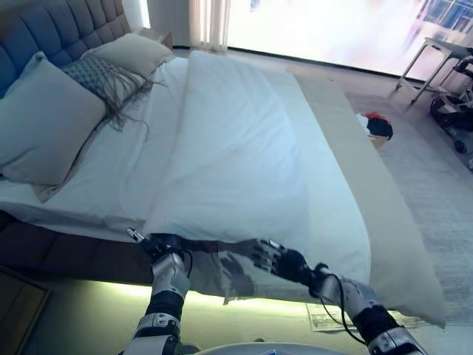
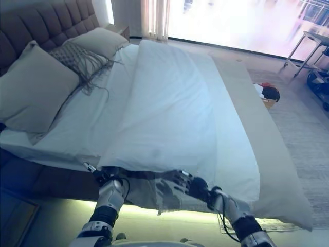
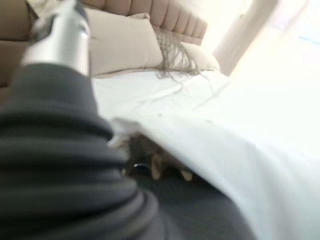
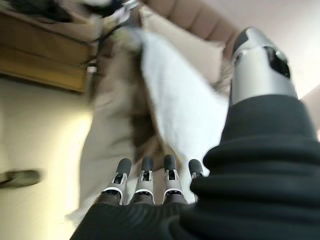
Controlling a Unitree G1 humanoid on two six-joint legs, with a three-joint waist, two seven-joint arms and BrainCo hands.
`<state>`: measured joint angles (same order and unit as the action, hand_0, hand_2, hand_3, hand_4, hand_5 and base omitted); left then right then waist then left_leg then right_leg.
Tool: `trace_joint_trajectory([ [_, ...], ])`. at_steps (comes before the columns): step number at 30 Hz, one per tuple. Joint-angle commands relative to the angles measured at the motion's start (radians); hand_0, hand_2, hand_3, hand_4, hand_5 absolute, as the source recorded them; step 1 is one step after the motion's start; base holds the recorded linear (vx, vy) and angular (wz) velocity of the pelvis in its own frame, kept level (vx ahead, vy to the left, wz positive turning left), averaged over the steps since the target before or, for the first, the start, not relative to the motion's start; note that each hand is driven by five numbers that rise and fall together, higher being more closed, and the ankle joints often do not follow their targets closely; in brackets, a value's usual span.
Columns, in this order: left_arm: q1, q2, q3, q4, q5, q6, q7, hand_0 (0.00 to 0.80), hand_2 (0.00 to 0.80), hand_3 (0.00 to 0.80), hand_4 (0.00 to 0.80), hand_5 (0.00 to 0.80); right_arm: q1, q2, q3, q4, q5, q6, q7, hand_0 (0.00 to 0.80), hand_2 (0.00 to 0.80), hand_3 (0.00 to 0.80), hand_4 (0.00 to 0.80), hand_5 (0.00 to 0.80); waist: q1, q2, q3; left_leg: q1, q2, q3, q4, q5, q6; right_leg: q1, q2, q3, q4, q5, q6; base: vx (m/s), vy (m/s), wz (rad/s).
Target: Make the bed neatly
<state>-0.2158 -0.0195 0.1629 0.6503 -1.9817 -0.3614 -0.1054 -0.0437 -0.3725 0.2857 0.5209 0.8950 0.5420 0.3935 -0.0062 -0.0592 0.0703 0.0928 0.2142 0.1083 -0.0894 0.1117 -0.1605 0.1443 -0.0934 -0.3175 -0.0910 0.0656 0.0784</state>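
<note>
One white duvet [image 1: 236, 148], three pillows [image 1: 44, 118], left hand [image 1: 159, 244] fingers unclear, right hand [image 1: 277, 259] fingers straight under hem

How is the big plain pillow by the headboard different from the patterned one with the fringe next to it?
The large plain pale pillow is unpatterned and smooth-edged; the smaller patterned cushion has a fine woven print and long stringy fringe trailing onto the sheet. The plain pillow sits nearest the robot's side of the bed, the fringed cushion behind it, partly hidden. Both lean against the tufted headboard.

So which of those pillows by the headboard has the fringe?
The middle one, the grey patterned cushion with long tassels trailing over the sheet. The large pillow nearer the robot and the far pillow are plain.
</note>
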Motion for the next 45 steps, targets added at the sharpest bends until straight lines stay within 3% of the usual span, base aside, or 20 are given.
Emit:
trace_joint_trajectory([
  [1, -0.076, 0.128, 0.064, 0.022, 0.01, 0.051, -0.135, 0.0, 0.0, 0.0, 0.0, 0.0, 0.01, 0.01, -0.028, 0.102, -0.064, 0.001, 0.117, 0.0, 0.0, 0.0, 0.0, 0.0, 0.023, -0.001, -0.045, 0.03, -0.006, 0.001, 0.002, -0.067, -0.004, 0.037, -0.124, -0.007, 0.01, -0.034, 0.087, -0.042, 0.03, -0.03],
  [9, -0.122, 0.241, 0.123, 0.147, 0.01, 0.216, -0.22, 0.0, 0.0, 0.0, 0.0, 0.0, 0.006, 0.039, -0.108, 0.433, -0.11, -0.095, 0.197, 0.0, 0.0, 0.0, 0.0, 0.0, 0.026, 0.021, -0.07, 0.021, -0.014, 0.005, 0.002, -0.066, -0.006, 0.017, -0.136, -0.005, 0.004, -0.021, 0.096, -0.044, 0.012, -0.02],
  [16, -0.135, 0.337, 0.195, 0.094, 0.01, 0.277, -0.238, 0.0, 0.0, 0.0, 0.0, 0.0, -0.002, 0.051, -0.216, 0.631, -0.111, -0.184, 0.143, 0.0, 0.0, 0.0, 0.0, 0.0, 0.05, 0.042, -0.09, 0.015, -0.023, -0.009, 0.002, -0.074, 0.0, 0.013, -0.143, -0.004, 0.004, -0.027, 0.096, -0.014, 0.001, 0.0],
  [24, -0.127, 0.409, 0.21, -0.123, 0.01, 0.209, -0.187, 0.0, 0.0, 0.0, 0.0, 0.0, -0.024, 0.058, -0.243, 0.679, -0.068, -0.215, 0.058, 0.0, 0.0, 0.0, 0.0, 0.0, 0.107, 0.057, -0.098, 0.007, -0.033, -0.053, 0.002, -0.083, 0.011, 0.03, -0.142, -0.024, 0.004, -0.043, 0.088, -0.004, 0.0, 0.0],
  [30, -0.121, 0.45, 0.236, -0.21, 0.01, 0.155, -0.168, 0.0, 0.0, 0.0, 0.0, 0.0, -0.04, 0.063, -0.256, 0.7, -0.015, -0.237, 0.018, 0.0, 0.0, 0.0, 0.0, 0.0, 0.155, 0.064, -0.105, -0.007, -0.044, -0.086, 0.002, -0.082, 0.013, 0.042, -0.143, -0.055, 0.004, -0.05, 0.087, -0.05, 0.009, 0.05],
  [38, -0.063, 0.529, 0.356, -0.17, 0.01, 0.08, -0.135, 0.0, 0.0, 0.0, 0.0, 0.0, -0.052, 0.053, -0.276, 0.732, 0.003, -0.247, 0.007, 0.0, 0.0, 0.0, 0.0, 0.0, 0.213, 0.067, -0.109, -0.031, -0.062, -0.127, 0.002, -0.073, 0.016, 0.051, -0.147, -0.093, 0.004, -0.055, 0.089, -0.05, 0.034, 0.02],
  [45, 0.015, 0.61, 0.503, -0.038, 0.01, 0.051, -0.084, 0.0, 0.0, 0.0, 0.0, 0.0, -0.058, 0.048, -0.274, 0.751, 0.003, -0.258, 0.002, 0.0, 0.0, 0.0, 0.0, 0.0, 0.255, 0.068, -0.109, -0.06, -0.073, -0.154, 0.002, -0.056, 0.015, 0.051, -0.144, -0.12, 0.004, -0.061, 0.09, -0.026, 0.029, -0.03],
])
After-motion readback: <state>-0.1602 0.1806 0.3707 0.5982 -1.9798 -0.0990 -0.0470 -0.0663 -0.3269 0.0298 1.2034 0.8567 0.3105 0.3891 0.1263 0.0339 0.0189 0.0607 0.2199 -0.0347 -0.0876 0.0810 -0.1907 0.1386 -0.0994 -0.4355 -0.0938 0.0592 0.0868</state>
